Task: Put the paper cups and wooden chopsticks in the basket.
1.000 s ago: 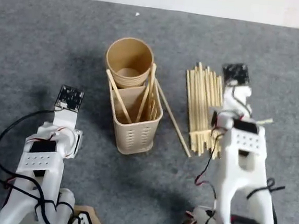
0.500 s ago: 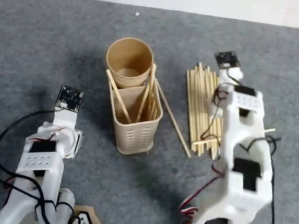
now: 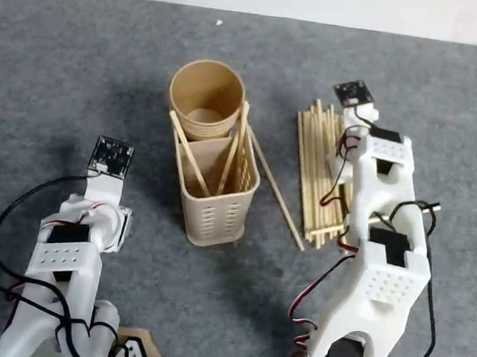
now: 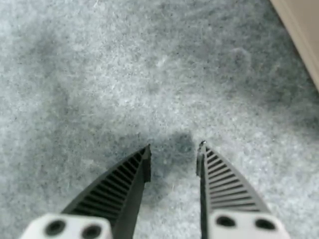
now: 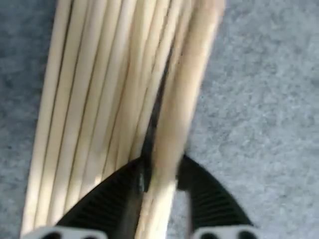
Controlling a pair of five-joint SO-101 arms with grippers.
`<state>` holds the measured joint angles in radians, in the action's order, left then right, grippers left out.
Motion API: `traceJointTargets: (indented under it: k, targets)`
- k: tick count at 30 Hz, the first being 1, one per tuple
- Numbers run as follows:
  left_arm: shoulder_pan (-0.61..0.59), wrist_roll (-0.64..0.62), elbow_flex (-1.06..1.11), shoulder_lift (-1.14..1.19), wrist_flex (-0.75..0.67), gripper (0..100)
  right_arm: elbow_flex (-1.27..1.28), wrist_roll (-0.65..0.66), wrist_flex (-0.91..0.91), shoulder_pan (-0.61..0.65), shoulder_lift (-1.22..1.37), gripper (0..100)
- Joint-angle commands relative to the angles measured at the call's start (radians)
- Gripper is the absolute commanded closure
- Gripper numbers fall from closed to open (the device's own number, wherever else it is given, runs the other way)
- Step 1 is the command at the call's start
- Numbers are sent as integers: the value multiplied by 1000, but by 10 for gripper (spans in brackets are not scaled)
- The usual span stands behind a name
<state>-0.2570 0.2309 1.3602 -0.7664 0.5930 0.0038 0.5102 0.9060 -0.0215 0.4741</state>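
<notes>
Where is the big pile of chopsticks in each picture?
High view: the chopstick pile lies on the carpet, to the right of the basket and partly under the right arm.
Left wrist view: the open left gripper hangs over bare carpet.
Right wrist view: the chopstick pile stretches ahead of the right gripper, which is closing on one chopstick.
Shared landmark: the carpet.

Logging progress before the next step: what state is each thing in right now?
left tool: open, over bare carpet.
right tool: closing on a chopstick.
basket: upright, holding the cup and a few chopsticks.
paper cup: upright in the basket.
chopstick pile: lying flat on the carpet.
</notes>
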Motion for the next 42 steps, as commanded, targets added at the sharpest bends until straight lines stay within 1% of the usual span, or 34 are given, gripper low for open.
traceJointTargets:
  k: [1,5,9,15,17,21,27,33,35,38,42]
  targets:
    - [12,-3,-4,-10,-15,818,-27,3,12,12,-4,937]
    - [12,-3,-4,-10,-15,818,-27,3,18,15,-18,900]
    - [15,-3,-4,-10,-15,818,-27,3,102,28,-101,866]
    - [13,-3,-4,-10,-15,818,-25,9,116,1,-176,859]
    - [13,-3,-4,-10,-15,818,-22,12,116,-10,-176,859]
    - [13,-3,-4,-10,-15,818,-18,58,108,-21,-168,859]
    - [13,-3,-4,-10,-15,818,-27,58,110,-28,-36,864]
    - [13,-3,-4,-10,-15,818,-27,58,108,-21,-8,865]
    - [13,-3,-4,-10,-15,818,-28,55,108,-25,-19,885]
    - [13,-3,-4,-10,-15,818,-68,51,116,-27,-48,975]
    - [13,-3,-4,-10,-15,818,-111,-34,117,-24,-107,970]
